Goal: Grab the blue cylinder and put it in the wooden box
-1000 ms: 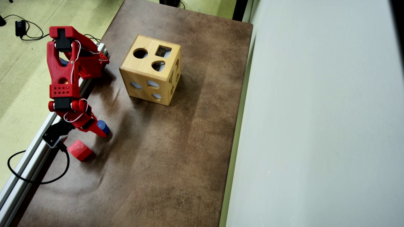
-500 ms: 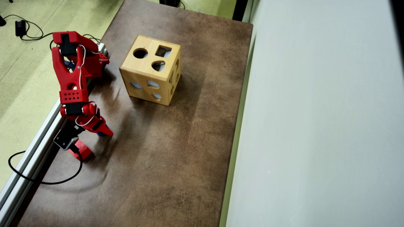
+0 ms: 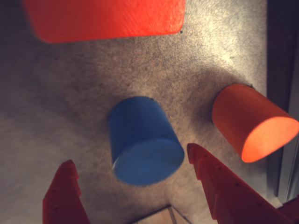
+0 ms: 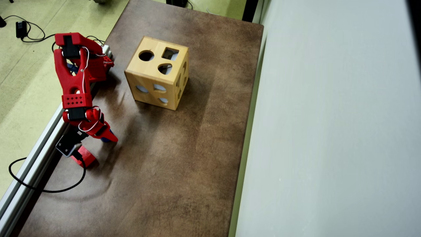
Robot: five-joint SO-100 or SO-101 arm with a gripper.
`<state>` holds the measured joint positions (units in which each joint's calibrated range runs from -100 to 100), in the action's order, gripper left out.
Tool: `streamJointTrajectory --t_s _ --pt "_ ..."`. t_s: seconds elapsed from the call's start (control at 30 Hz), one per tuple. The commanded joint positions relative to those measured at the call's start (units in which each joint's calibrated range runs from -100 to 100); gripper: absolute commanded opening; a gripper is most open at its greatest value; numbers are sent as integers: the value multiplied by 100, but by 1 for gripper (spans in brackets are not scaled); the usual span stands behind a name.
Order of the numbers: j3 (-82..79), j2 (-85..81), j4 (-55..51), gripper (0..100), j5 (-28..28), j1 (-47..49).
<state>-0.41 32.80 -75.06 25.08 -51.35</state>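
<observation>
While the red arm reaches down near the left edge of the brown table in the overhead view, the wooden box stands well apart from the fingers, farther up the table, upright, with a round, a square and a rounded cut-out in its top face and more holes in its sides. The gripper hangs low over the table, jaws spread wide and grasping nothing. In the wrist view one red finger rises from the lower left and the other, toothed along its edge, from the lower right. The blue cylinder stands on the table between the two fingers, its flat round top toward the camera; a gap of table shows on each side of it, so neither finger touches it. In the overhead view only a sliver of the blue cylinder shows beneath the gripper. Beyond the toothed finger, to the right in the wrist view, a red rounded block stands near the table's edge, apart from both finger and cylinder. Ahead of the fingertips, at the top of the wrist view, a red cube lies blurred; in the overhead view the red cube sits just below the gripper, partly covered by the wrist camera.
</observation>
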Motion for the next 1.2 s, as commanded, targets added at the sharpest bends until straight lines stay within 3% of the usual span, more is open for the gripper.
streamJointTrajectory --t_s 0.0,1.17 --pt "211 190 39 37 -10 -21" --pt "211 -116 192 37 5 -266"
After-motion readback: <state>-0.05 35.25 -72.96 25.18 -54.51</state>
